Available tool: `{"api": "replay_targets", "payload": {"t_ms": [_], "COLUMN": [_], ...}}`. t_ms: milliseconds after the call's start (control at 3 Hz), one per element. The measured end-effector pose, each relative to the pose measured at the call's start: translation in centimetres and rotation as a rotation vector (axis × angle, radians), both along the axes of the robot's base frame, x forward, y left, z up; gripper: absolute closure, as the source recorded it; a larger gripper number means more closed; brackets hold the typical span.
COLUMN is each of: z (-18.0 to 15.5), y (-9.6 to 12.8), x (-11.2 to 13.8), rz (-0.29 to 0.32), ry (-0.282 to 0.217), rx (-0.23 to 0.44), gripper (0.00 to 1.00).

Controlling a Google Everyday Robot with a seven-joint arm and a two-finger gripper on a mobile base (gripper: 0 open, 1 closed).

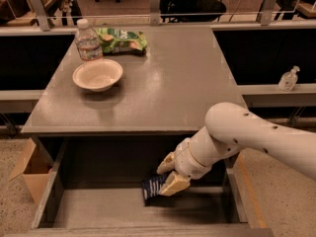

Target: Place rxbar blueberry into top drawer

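The top drawer [49,201] is pulled out below the grey desk, a wide shallow grey tray. My gripper [168,177] reaches down into its right half from the white arm on the right. It is letting go of the rxbar blueberry [151,187], a small flat dark navy bar with white lettering. The bar sticks out to the left of the fingers [174,184] and is tilted, low in the drawer. I cannot tell whether its lower edge touches the drawer floor.
On the desk top [168,88] at the back left stand a white bowl [97,74], a water bottle [87,41] and a green chip bag [122,39]. A cardboard box [29,174] sits on the floor left of the drawer. A sanitizer bottle [288,79] stands on the right ledge.
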State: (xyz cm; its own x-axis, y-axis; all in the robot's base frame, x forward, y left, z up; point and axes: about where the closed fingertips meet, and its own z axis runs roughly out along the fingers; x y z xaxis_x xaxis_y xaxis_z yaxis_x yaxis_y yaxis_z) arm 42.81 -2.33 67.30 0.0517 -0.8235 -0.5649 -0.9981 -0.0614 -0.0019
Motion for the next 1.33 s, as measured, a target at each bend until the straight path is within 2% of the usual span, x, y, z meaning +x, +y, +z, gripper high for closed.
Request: {"api": "replay_targets", "payload": {"t_ms": [333,667,1000,1333], "z": [0.0,0.0,0.5,2.1], "y": [0.1,0.1,-0.5,-1.8], "x": [-0.1,-0.1,-0.2,-0.9], "rz": [0.002,0.003,-0.031,-0.085], "ry": [0.0,0.0,-0.01,-0.047], "rx": [-0.001,-0.001,0.018,0.02], "gripper": [0.0,0.0,0.0,0.0]}}
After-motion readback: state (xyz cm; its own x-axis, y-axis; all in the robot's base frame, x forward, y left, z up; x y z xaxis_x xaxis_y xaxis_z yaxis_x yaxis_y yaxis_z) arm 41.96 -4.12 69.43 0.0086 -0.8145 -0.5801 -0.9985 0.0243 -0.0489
